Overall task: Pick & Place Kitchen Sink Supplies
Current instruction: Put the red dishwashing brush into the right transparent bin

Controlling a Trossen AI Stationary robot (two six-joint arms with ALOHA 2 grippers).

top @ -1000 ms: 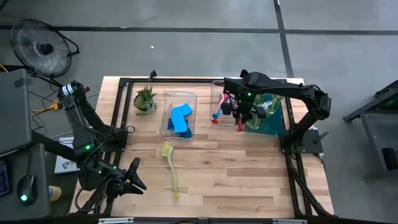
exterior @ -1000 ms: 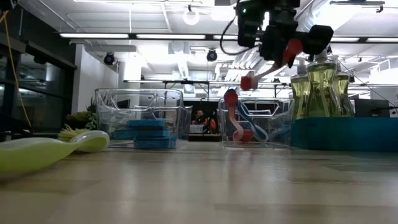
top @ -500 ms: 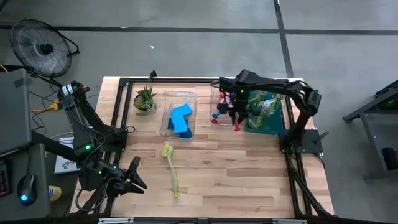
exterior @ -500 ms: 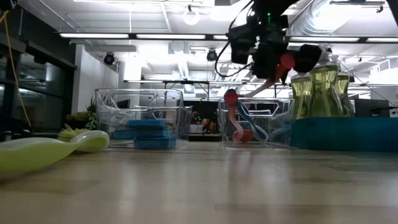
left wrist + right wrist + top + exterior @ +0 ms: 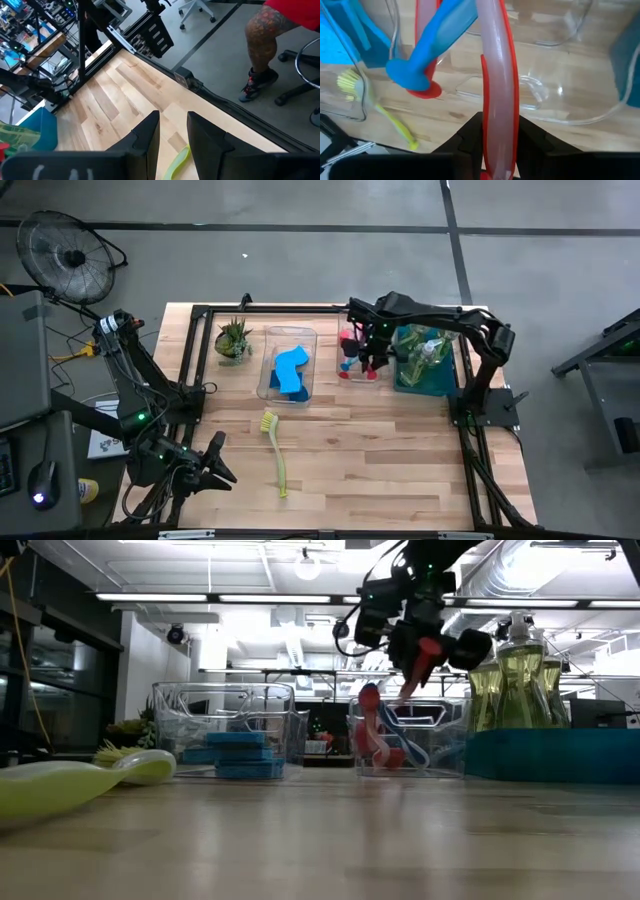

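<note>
Right gripper (image 5: 368, 363), jaws clamping the red long-handled dish brush (image 5: 497, 95), is descending leftward into the clear plastic bin (image 5: 350, 320); placement nearing.

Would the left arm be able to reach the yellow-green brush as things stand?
Probably yes: the yellow-green brush lies in the open on the table, just beside the open left gripper, with nothing between them.

Grey concrete floor (image 5: 300, 260), floor fan (image 5: 62, 255), ceiling strip lights (image 5: 225, 597)
</note>
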